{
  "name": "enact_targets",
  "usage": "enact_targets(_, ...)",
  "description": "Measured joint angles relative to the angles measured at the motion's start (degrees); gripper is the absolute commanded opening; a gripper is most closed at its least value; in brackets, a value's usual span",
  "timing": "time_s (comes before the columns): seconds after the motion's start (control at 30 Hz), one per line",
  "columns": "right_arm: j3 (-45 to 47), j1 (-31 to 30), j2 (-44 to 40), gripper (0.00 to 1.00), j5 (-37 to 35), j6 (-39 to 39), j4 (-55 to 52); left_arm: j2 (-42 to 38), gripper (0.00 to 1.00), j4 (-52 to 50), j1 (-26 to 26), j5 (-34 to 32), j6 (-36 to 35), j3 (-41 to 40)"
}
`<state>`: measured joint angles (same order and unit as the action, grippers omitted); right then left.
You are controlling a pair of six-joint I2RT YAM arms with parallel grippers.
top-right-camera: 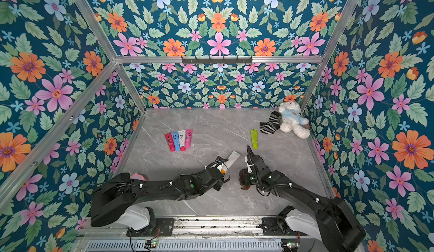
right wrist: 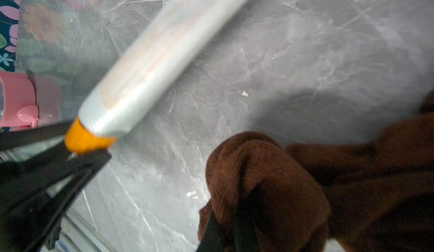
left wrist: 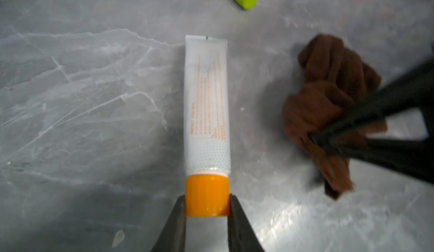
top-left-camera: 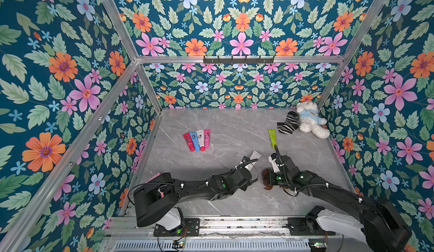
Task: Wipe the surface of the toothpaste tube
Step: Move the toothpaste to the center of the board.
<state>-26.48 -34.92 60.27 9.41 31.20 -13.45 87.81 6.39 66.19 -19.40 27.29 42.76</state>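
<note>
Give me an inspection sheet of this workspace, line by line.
Surface: grey marbled tabletop, a few white specks.
Job's things: white toothpaste tube, orange cap; brown cloth beside it, apart.
Clutter: four tubes in a row, green tube, striped socks, teddy bear.
End effectors: left end effector shut on the tube's cap; right end effector shut on the cloth.
Cables: black cables along both arms, nothing snagged seen.
Surroundings: floral walls, aluminium frame, hook rack.

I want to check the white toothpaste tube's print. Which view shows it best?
The left wrist view: the tube is whole and sharp, cap in the left claw. The right wrist view blurs it; both top views show it small, partly hidden.
</note>
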Motion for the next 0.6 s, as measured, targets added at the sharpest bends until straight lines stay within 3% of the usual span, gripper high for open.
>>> enact_targets(0.33, 6.71, -0.11, -19.56, 0.0, 5.57, 0.11, -6.03, 14.19, 0.0, 0.98, -9.29, 3.56, 8.55, 15.91)
enact_targets(0.6, 8.59, -0.11, -24.26, 0.0, 9.62, -0.31, -5.75, 25.92, 0.0, 2.12, -11.8, 5.09, 12.26, 29.42)
